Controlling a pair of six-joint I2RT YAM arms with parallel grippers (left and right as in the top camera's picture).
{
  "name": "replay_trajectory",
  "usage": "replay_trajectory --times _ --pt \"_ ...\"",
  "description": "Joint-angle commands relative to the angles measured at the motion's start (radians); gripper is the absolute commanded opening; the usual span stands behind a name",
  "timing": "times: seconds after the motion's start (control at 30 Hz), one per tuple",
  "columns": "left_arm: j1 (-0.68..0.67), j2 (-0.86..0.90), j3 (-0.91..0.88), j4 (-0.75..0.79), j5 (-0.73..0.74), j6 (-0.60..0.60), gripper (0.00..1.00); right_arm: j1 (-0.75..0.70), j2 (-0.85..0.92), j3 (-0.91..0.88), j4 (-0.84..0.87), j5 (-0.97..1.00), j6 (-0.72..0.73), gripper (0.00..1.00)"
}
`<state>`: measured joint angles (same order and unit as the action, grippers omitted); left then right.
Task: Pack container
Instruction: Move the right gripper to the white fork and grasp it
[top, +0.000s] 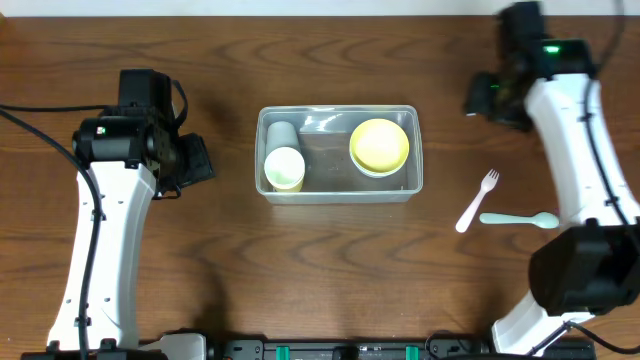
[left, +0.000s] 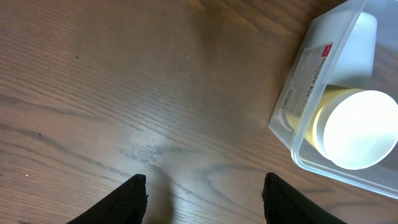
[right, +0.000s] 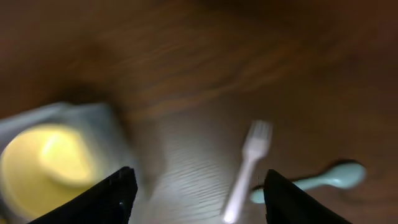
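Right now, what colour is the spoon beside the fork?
The spoon is pale mint green, clearest in the overhead view.

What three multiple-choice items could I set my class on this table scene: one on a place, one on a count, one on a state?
1. Where does the white fork lie?
A. Inside the container.
B. On the table, right of the container.
C. On the table, left of the container.

2. How many cups are in the container?
A. One.
B. Two.
C. Four.

3. What state is the right tool in?
A. Open and empty.
B. Shut on the fork.
C. Shut on a cup.

Answers:
1 B: the overhead view shows the fork on bare wood to the container's right.
2 B: two cups sit at the container's left end.
3 A: its fingers stand apart with nothing between them.
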<state>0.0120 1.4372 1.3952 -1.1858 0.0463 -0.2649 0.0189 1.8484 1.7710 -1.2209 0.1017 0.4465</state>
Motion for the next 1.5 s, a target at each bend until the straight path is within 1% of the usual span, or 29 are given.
replay_trajectory --times 0.0,0.2,0.3,0.4,0.77,1.1,1.17,1.23,1.3,1.37,1.47 --pt "0.005 0.0 -0.004 -0.007 -0.002 0.009 0.61 -0.071 0.009 -0.085 0.014 -0.037 0.047 0.71" --pt "0.005 0.0 -0.004 -0.01 -0.002 0.009 0.61 -0.177 0.009 -0.333 0.181 -0.109 0.047 0.73" --pt "0.005 0.0 -0.004 -0.01 -0.002 0.009 0.61 -0.204 0.009 -0.44 0.272 -0.126 0.047 0.73" --pt "0.005 0.0 -0.004 -0.01 -0.001 0.008 0.61 -0.211 0.009 -0.502 0.333 -0.126 0.047 0.74" --pt "0.005 0.0 -0.004 -0.017 -0.001 0.008 0.61 -0.21 0.009 -0.646 0.466 -0.126 0.071 0.74" --pt "0.005 0.0 -0.004 -0.017 -0.001 0.008 0.61 -0.21 0.009 -0.706 0.545 -0.126 0.072 0.75" --pt "0.005 0.0 -0.004 -0.017 -0.001 0.008 0.61 -0.209 0.009 -0.706 0.55 -0.126 0.069 0.73" --pt "0.005 0.0 -0.004 -0.017 -0.001 0.008 0.61 -0.208 0.009 -0.706 0.551 -0.126 0.069 0.68" --pt "0.005 0.0 -0.004 -0.017 -0.001 0.008 0.61 -0.208 0.009 -0.706 0.55 -0.128 0.068 0.61" --pt "0.005 0.0 -0.004 -0.017 -0.001 0.008 0.61 -0.208 0.009 -0.706 0.549 -0.133 0.069 0.55" --pt "0.005 0.0 -0.004 -0.017 -0.001 0.008 0.61 -0.208 0.009 -0.706 0.549 -0.133 0.069 0.43"
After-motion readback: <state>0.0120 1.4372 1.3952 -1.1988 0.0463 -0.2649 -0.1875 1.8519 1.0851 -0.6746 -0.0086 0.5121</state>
